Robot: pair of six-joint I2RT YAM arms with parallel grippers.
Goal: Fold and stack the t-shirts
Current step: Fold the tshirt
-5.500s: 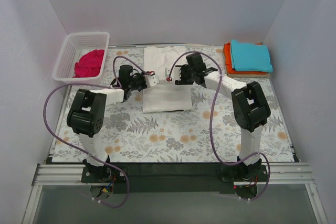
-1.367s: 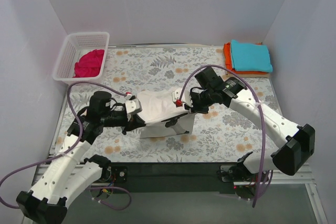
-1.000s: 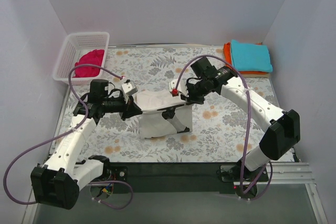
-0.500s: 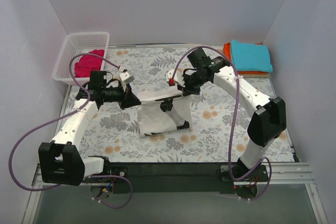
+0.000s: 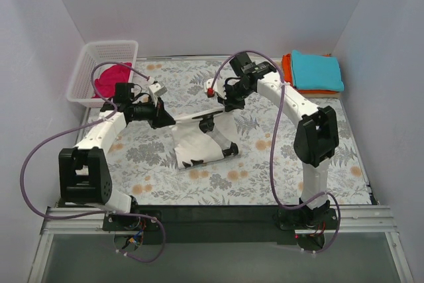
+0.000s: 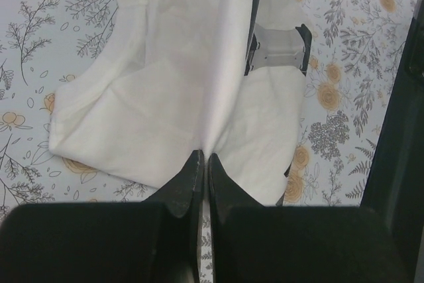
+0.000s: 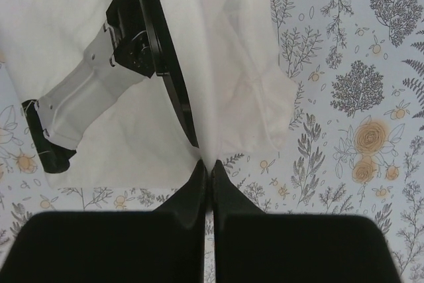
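Note:
The off-white t-shirt [image 5: 192, 145] hangs between both grippers above the floral table covering, its lower part trailing on the table. My left gripper [image 5: 167, 118] is shut on its left edge; the cloth [image 6: 165, 97] stretches away from the closed jaws [image 6: 204, 162]. My right gripper [image 5: 222, 105] is shut on the right edge; the cloth [image 7: 225, 64] hangs from the jaws [image 7: 207, 166]. The magenta t-shirt [image 5: 111, 77] lies in the basket. The teal t-shirt [image 5: 317, 71] lies folded on the orange t-shirt [image 5: 287, 77] at the back right.
A white mesh basket [image 5: 83, 74] stands at the back left. White walls close in the table on three sides. The floral covering [image 5: 278, 164] spreads over the table.
Both grippers have lifted the off-white t-shirt's near edge and carried it toward the front; the shirt has risen off the table and now drapes between them.

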